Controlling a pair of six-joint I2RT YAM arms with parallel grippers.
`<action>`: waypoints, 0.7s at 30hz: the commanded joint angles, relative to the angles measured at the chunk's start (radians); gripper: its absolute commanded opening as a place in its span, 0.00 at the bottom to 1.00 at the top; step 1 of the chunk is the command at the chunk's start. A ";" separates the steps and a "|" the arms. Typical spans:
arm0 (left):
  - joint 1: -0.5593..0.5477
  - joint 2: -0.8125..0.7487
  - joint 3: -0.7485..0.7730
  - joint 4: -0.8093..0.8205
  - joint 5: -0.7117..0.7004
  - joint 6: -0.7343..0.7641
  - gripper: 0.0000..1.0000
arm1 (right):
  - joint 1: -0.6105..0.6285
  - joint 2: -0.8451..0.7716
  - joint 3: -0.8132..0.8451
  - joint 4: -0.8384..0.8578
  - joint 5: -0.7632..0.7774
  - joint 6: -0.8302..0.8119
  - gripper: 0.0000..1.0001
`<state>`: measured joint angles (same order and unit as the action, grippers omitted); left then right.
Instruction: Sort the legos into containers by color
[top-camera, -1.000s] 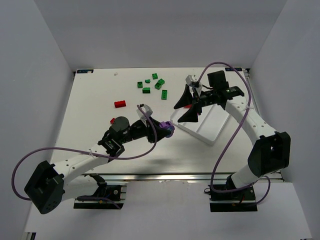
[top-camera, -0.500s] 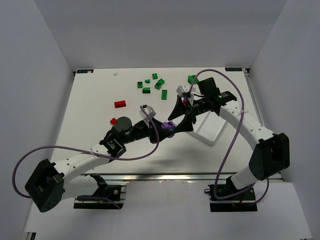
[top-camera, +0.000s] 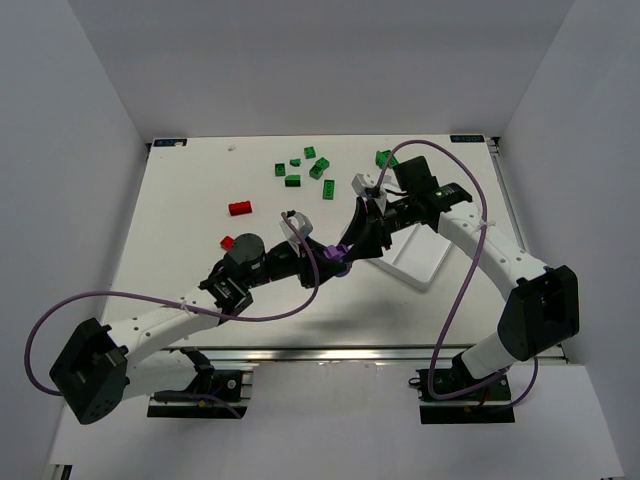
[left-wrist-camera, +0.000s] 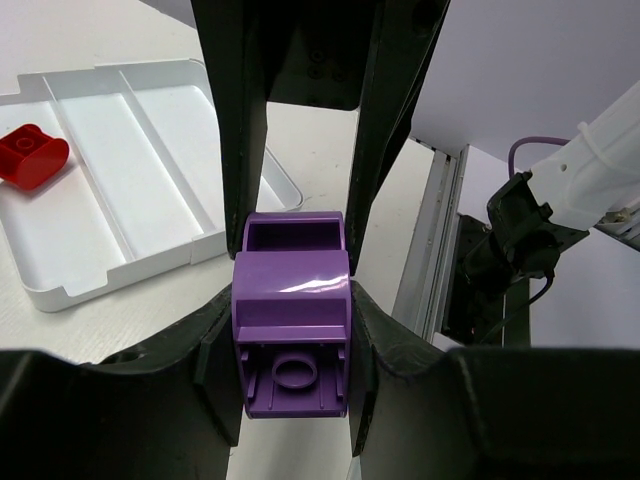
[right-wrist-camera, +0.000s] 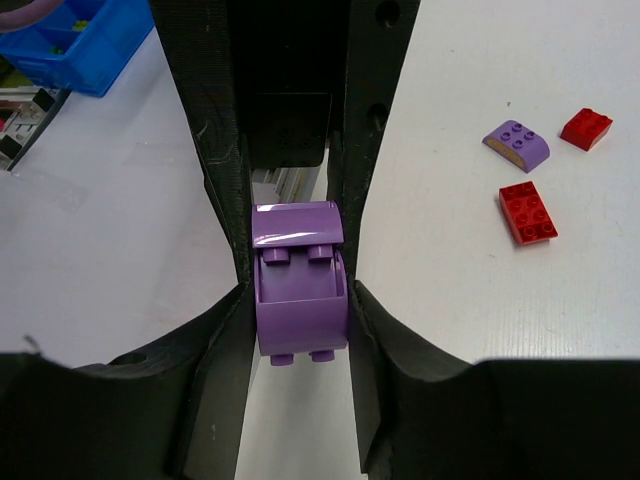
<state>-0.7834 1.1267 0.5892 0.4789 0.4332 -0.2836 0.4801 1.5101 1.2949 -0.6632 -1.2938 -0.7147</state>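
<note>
While left gripper (left-wrist-camera: 293, 352) grips, purple lego (left-wrist-camera: 290, 300) half-hidden

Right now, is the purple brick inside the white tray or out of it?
Out. The purple brick sits pinched between both arms' jaws, beside the white tray, not in it.

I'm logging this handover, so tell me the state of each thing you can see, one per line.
Left end effector: shut on the purple lego.
Right end effector: shut on the same lego, from the opposite end.
Purple lego: gripped by both.
White tray: holds one red lego in an outer compartment.
Green legos: loose on the table.
Second red lego: loose on the table.
</note>
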 joint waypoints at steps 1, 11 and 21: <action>-0.005 -0.021 0.038 0.006 -0.020 0.012 0.00 | 0.006 -0.004 0.023 -0.012 -0.025 -0.008 0.26; -0.007 -0.057 0.049 -0.065 -0.073 0.006 0.58 | 0.003 -0.016 0.023 -0.016 0.004 -0.023 0.00; -0.005 -0.179 0.009 -0.135 -0.103 0.017 0.64 | -0.011 -0.014 0.024 -0.006 -0.019 -0.003 0.00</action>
<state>-0.7860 0.9867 0.6048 0.3828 0.3485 -0.2779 0.4770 1.5108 1.2949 -0.6647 -1.2831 -0.7166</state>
